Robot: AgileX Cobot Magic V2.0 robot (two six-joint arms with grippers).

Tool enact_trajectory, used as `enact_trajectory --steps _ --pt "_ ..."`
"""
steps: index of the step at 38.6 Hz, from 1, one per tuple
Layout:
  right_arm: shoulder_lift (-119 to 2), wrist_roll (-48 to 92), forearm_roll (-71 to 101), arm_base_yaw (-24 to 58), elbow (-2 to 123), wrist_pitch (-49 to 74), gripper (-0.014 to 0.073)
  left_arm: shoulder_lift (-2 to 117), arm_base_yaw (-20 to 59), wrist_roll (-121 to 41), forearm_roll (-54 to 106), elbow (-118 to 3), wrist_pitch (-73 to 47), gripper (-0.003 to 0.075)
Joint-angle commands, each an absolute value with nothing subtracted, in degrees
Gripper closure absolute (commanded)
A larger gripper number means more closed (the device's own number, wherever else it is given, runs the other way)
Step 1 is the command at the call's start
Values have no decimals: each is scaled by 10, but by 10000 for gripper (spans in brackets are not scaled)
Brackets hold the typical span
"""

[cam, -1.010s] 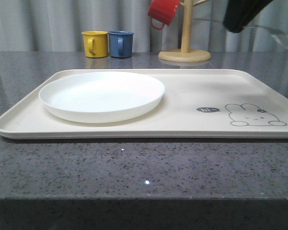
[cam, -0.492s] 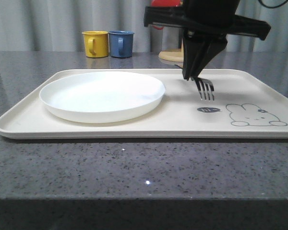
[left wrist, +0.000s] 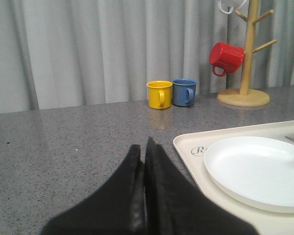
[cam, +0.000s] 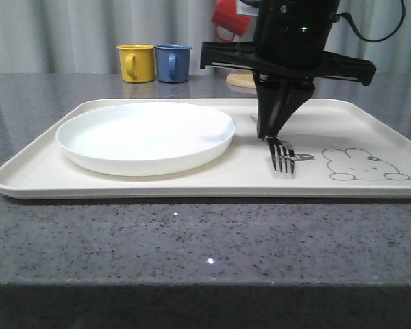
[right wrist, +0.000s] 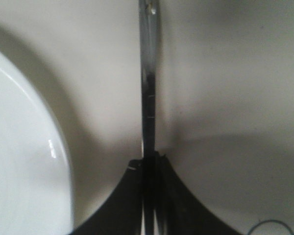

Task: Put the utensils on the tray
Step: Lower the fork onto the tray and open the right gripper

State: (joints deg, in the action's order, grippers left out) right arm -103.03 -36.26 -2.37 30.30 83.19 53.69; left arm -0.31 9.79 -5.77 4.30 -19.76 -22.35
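Fingers of the right arm [cam: 272,134] are pinched tight on the fork [cam: 282,156] in the front view, tines resting or nearly resting on the tray [cam: 192,185] just beside the plate [cam: 145,136], near the "hi" bubble [cam: 303,157].

Left wrist view: left fingers [left wrist: 143,152] are pressed together with nothing between them, hanging over the tabletop [left wrist: 63,147] beside the tray's corner, plate [left wrist: 257,169] sitting inside it.

Right wrist view: fork handle [right wrist: 149,88] runs straight out from the clamped fingers [right wrist: 148,169] over the tray, plate rim [right wrist: 49,142] alongside.

Looks like the fork is being set down. Next I'd guess open up, lift clear without dragging it.
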Motion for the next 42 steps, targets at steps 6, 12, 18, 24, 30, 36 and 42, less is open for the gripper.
enact_trajectory --steps 6,12,18,24,30,36,42 --pt "-1017 -363 -24 303 850 534 536 -11 97 -52 49 -212 -178 738" --pt "-1017 -363 -17 303 853 538 354 -11 97 -52 49 -212 -178 738" --pt "-1011 -345 -24 303 895 600 215 -11 97 -52 49 -212 -178 738" --pt "-1011 -282 -26 285 975 711 200 -11 97 -52 49 -212 -178 738" --pt "-1004 -222 -41 255 1025 766 201 -11 97 -52 49 -212 -178 738" --pt "-980 -161 -42 214 1018 766 201 -11 97 -52 49 -212 -178 738" --pt "-946 -109 -55 151 980 766 201 -11 97 -52 49 -212 -178 738"
